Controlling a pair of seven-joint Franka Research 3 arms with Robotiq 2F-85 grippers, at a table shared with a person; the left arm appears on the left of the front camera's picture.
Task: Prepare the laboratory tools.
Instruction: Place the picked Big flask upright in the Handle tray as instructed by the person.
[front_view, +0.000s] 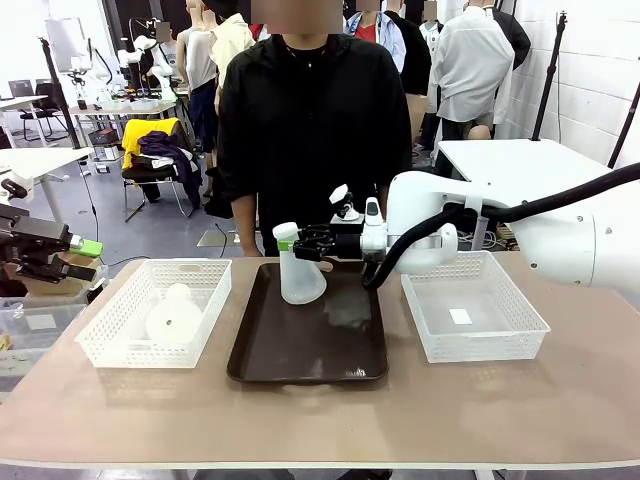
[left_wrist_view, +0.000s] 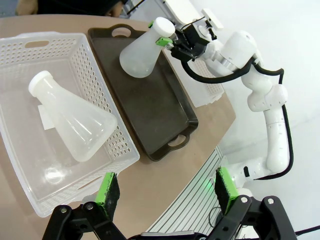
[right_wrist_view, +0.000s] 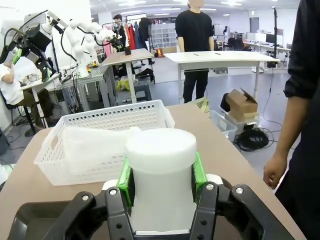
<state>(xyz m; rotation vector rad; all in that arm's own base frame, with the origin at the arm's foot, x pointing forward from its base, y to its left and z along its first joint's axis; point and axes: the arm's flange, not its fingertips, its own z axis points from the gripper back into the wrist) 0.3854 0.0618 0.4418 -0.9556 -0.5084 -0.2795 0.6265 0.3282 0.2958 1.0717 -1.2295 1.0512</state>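
At the tray's (front_view: 300, 355) far end, right claw (front_view: 291, 243) clamps flask (front_view: 301, 282) neck.

The first flask (front_view: 298, 275), frosted white and conical, is held tilted at the 11 o'clock corner of the dark tray (front_view: 300, 360). The right hand (front_view: 287, 243) clamps its short neck. The second flask (front_view: 172, 316), of the same kind, lies on its side in the white mesh basket (front_view: 100, 350) at 9 o'clock, its neck pointing toward 12 o'clock.
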